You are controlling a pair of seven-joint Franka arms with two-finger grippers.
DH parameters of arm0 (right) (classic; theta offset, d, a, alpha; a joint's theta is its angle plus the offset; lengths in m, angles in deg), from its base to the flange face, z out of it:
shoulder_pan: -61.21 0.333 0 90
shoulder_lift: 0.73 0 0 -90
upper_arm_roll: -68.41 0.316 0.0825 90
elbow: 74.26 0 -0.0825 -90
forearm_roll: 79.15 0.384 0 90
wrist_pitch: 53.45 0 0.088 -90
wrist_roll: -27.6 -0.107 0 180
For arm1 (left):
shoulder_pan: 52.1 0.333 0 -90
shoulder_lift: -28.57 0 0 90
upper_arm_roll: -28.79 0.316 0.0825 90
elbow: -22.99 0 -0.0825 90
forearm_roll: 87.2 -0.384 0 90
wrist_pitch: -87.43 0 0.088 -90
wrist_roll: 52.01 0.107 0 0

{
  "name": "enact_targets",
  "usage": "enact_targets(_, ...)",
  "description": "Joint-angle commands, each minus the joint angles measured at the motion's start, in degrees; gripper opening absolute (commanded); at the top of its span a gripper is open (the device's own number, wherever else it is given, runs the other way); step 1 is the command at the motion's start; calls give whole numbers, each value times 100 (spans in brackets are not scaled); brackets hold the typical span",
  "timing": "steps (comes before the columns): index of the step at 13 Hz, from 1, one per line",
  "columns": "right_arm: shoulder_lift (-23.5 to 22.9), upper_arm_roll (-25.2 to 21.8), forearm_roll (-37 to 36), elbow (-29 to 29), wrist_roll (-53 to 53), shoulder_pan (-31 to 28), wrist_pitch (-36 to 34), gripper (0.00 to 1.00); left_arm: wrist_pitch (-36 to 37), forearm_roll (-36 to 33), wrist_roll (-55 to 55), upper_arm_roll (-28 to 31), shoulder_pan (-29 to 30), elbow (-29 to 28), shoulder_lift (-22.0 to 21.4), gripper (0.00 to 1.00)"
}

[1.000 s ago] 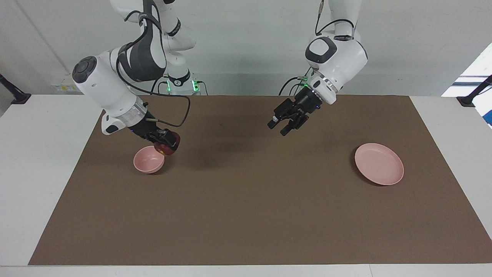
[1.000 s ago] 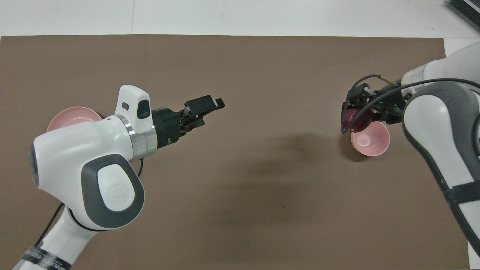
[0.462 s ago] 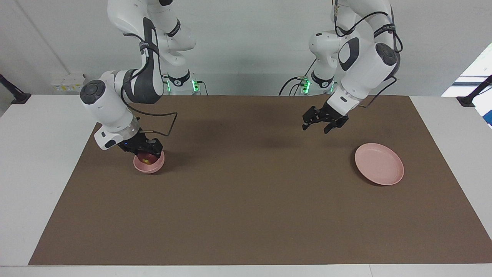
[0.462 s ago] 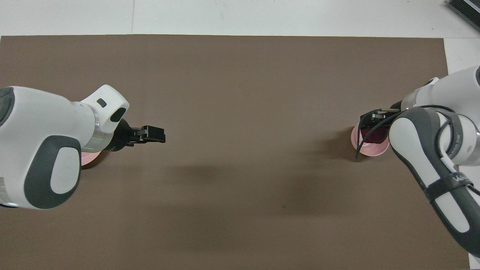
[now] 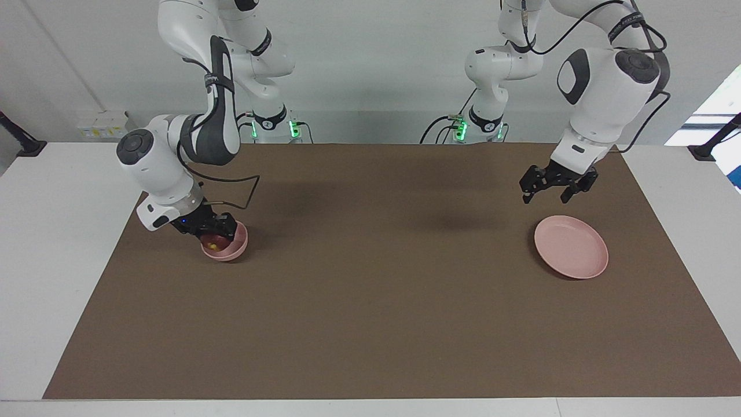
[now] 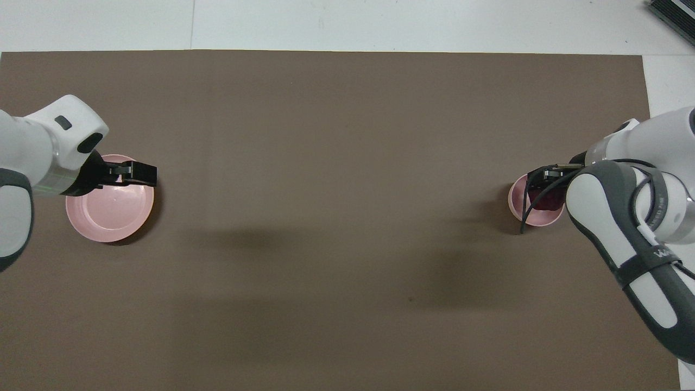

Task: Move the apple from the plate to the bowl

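Note:
The dark red apple [image 5: 213,242] with a yellowish patch sits low inside the small pale pink bowl [image 5: 236,249] toward the right arm's end of the table. My right gripper [image 5: 217,230] reaches into the bowl and its fingers are still closed on the apple. In the overhead view the apple [image 6: 544,199] shows in the bowl [image 6: 517,208] under the right gripper [image 6: 549,178]. The wide pale pink plate [image 5: 571,255] lies bare toward the left arm's end. My left gripper [image 5: 545,196] hangs open and empty over the plate's [image 6: 108,214] rim; in the overhead view the left gripper [image 6: 145,174] covers that rim.
A brown mat [image 5: 370,324] covers most of the white table [image 5: 58,260]. A black cable [image 5: 249,194] loops from the right wrist above the bowl. Nothing else lies on the mat between the bowl and the plate.
My right gripper swung over the bowl and lowered the apple into it. My left arm pulled back from the table's middle to above the plate.

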Motion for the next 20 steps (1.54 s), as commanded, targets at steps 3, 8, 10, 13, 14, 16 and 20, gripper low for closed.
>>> enact_targets(3, -20, 58, -129, -195, 56, -46, 167, 0, 1944, -182, 501, 922, -629, 1783, 222, 100)
enact_targets(8, -72, 66, -129, -222, 56, -37, 176, 0, 2670, -50, 758, 1118, -710, 2058, -110, 100)
enact_targets(10, -81, 58, -129, -222, -5, 7, 202, 0, 2643, -15, 740, 1127, -649, 1943, -182, 100)
enact_targets(13, -160, 58, -129, -222, -6, -2, 281, 0, 2634, 223, 669, 1101, -438, 1917, -191, 100)
enact_targets(14, -160, 58, -129, -222, -6, -2, 290, 0, 2634, 214, 704, 1083, -446, 1917, -191, 100)
enact_targets(16, -221, 66, -129, -222, -15, -2, 299, 8, 2652, 188, 696, 1057, -446, 1908, -200, 100)
enact_targets(20, -248, 66, -129, -204, -85, -2, 326, 54, 2643, 13, 687, 1022, -455, 1873, -235, 100)
